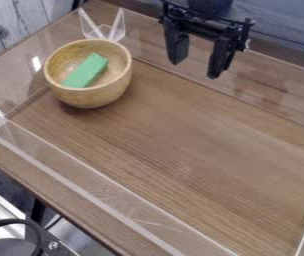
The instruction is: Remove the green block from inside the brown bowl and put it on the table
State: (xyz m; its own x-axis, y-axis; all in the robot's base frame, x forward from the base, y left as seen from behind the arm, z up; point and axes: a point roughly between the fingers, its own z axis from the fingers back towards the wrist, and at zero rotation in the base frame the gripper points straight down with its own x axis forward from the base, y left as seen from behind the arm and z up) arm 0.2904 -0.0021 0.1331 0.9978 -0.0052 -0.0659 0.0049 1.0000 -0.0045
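Observation:
The green block lies tilted inside the brown bowl, which stands on the table at the upper left. My black gripper hangs to the right of the bowl near the back, pointing down. Its two fingers stand apart with nothing between them, well clear of the bowl and the block.
Clear acrylic walls edge the tabletop along the front left and the back. A clear acrylic corner piece rises just behind the bowl. Wood-grain surface stretches from the centre to the lower right.

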